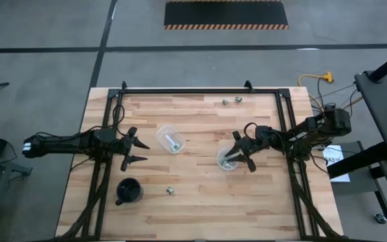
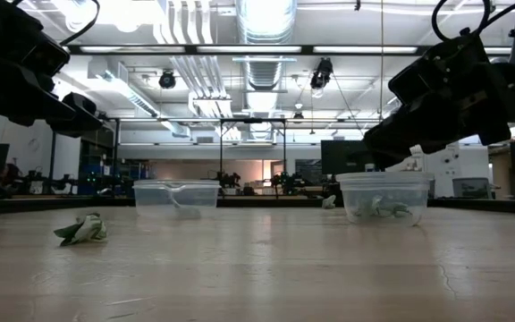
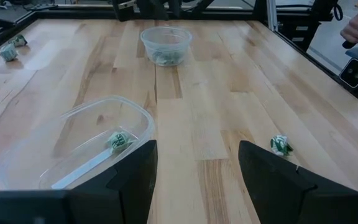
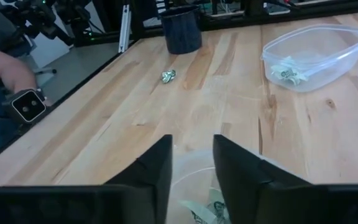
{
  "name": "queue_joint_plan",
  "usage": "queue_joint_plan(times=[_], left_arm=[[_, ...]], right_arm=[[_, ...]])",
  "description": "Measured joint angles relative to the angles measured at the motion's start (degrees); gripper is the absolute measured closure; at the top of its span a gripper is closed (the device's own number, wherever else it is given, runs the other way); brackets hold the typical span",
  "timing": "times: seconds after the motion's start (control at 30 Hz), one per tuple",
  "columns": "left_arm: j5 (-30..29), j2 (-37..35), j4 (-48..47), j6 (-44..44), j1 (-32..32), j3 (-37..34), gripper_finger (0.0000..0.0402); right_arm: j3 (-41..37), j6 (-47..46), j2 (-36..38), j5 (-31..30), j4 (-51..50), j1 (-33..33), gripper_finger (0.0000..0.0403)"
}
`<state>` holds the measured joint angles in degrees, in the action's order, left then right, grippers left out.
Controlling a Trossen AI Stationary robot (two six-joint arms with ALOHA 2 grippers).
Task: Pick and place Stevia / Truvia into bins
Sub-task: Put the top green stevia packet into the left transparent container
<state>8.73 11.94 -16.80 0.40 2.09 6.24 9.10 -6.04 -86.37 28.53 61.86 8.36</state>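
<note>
Stevia packets (image 4: pixel 211 211) lie inside the bin (image 1: pixel 228 161) under your right gripper (image 1: pixel 241 153), jaws parted, empty; left gripper (image 1: pixel 132 149) open. Lift carelessly and you could tip it.

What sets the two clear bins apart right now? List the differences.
The left bin sits clear of the left gripper, whose fingers stand open; the right bin lies directly under the right gripper. In the high view the left bin looks turned at an angle, while the right bin is partly hidden by that gripper. Both are clear, similar in size, and already hold Truvia packets.
</note>
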Motion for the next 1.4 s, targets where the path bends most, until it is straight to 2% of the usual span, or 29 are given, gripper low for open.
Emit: queue_joint_plan(times=[0.23, 0.43, 0.77, 1.03, 1.27, 1.4], left_arm=[[0.00, 0.02, -0.02, 0.00, 0.01, 0.00, 0.0193], [0.01, 0.00, -0.02, 0.00, -0.01, 0.00, 0.0193], [0.00, -0.02, -0.02, 0.00, 0.02, 0.00, 0.0193], [0.00, 0.00, -0.02, 0.00, -0.01, 0.00, 0.0193], [-0.01, 0.02, -0.02, 0.00, 0.00, 0.00, 0.0193], [0.00, 0.00, -0.02, 0.00, -0.01, 0.00, 0.0193]], right_arm=[[0.00, -1.49, 0.00, -0.04, 0.01, 0.00, 0.0240], [0.00, -1.10, 0.00, -1.89, 0.01, 0.03, 0.0219], [-0.01, -1.00, 0.02, -23.32, -0.18, 0.04, 0.0218], [-0.11, -1.10, 0.02, -36.09, -0.49, 0.04, 0.0218], [-0.14, -5.52, 0.04, -50.65, -6.54, 0.05, 0.0218], [-0.17, -7.22, 0.04, -56.55, -9.20, 0.07, 0.0223]])
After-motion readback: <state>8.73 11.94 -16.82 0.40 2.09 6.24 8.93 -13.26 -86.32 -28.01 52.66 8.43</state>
